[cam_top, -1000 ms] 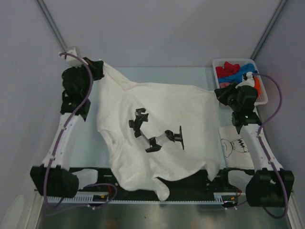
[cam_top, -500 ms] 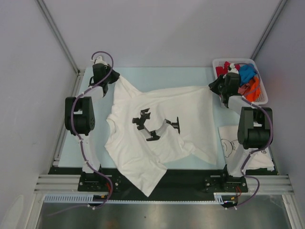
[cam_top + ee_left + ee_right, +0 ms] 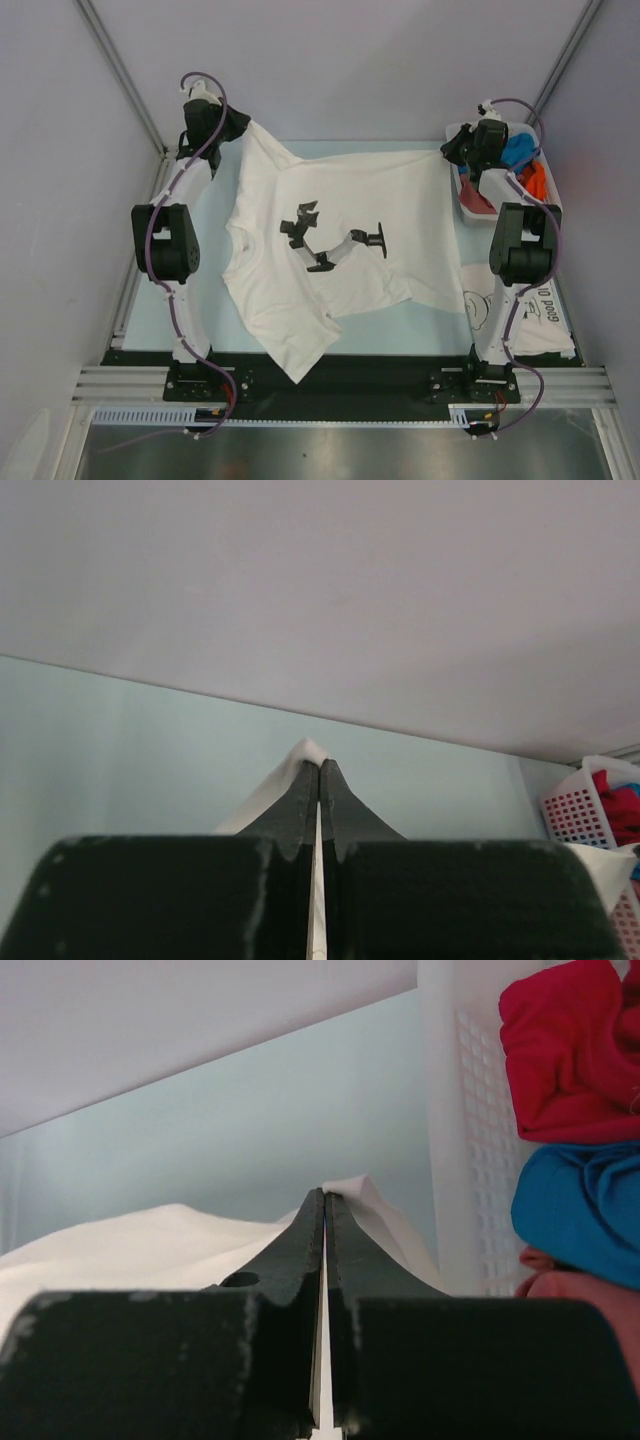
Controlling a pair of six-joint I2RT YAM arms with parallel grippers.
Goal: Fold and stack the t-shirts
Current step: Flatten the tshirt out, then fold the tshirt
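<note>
Seen from above: the counter (image 3: 400,320) carries a white shirt (image 3: 350,195) with a black print. It is spread sideways, with one part reaching over the near edge. A basket (image 3: 470,210) of coloured shirts (image 3: 517,157) sits at the far right corner. My left gripper (image 3: 236,132) and right gripper (image 3: 452,152) each pinch a far corner of the shirt. I'd lower both together, cloth taut, so it lands flat.

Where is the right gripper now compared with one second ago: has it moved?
Yes. The right gripper, shut on the white t-shirt, moved along the left wall of the basket, from its near end toward its far end.
</note>
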